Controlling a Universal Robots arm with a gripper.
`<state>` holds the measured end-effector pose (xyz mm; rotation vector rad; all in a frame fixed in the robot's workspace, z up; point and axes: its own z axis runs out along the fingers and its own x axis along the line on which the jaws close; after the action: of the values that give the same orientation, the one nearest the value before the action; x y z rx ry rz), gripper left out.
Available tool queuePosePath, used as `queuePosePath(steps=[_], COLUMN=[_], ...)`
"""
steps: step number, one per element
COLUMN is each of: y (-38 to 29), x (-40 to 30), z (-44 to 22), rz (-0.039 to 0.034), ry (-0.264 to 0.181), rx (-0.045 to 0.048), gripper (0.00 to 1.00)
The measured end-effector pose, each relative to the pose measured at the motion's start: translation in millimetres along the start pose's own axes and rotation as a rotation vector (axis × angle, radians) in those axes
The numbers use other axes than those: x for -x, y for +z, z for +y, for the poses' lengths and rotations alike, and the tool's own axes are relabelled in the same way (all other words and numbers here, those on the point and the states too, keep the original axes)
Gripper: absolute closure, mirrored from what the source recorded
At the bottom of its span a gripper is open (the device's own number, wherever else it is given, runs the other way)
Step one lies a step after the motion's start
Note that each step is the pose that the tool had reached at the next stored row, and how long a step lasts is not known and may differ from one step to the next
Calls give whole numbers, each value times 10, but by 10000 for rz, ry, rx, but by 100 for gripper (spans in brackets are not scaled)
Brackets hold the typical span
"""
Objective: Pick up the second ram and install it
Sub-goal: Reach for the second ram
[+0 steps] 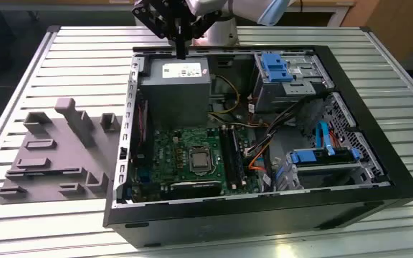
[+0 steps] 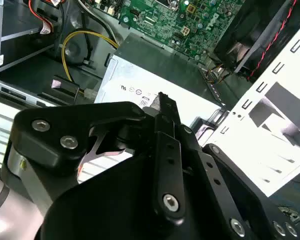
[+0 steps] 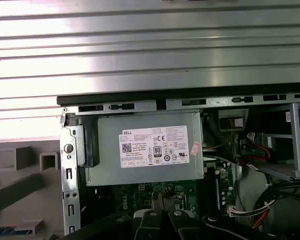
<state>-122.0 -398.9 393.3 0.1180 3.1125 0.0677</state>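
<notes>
**A:** What is the exterior view giving you?

**B:** The tool (image 1: 180, 38) is hanging over the twelve o'clock rim of the open computer case (image 1: 400, 183); it is looking shut and empty, pointing straight down just above the grey power supply (image 1: 178, 91); the grey holder (image 1: 49, 161), with the second ram still in it, is lying on the table (image 1: 70, 64) at nine o'clock of the case; the long black slots (image 1: 232, 156) are sitting on the green motherboard (image 1: 185, 145) at about five o'clock from the tool, well apart from the stick.

**A:** And the second wrist view?

**B:** The black fingers (image 2: 165, 150) are pressing together; only their closed tips are poking out over the power supply (image 2: 135, 80), with no ram between them; the motherboard (image 2: 190, 25) is lying beyond.

**A:** The first wrist view?

**B:** The tool (image 3: 160, 212) is facing the labelled power supply (image 3: 145, 150); the table (image 3: 140, 50) is stretching away past the case rim; the stick itself is too hard to make out there.

**A:** So what is the carry asking for?

**B:** I am judging it this way: a firm, unslipping clench; the stick staying plumb, its long edge running parallel to the slots; a path passing clear of the rim, the power supply and the loose cables, since any knock could be tilting the stick once it is in the grip.
</notes>
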Motion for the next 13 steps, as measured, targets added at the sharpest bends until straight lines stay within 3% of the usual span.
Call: queuePosePath(steps=[13], y=[-1], x=[-33], z=[-3], rz=[-3], ry=[0], rx=[0], gripper=[89])
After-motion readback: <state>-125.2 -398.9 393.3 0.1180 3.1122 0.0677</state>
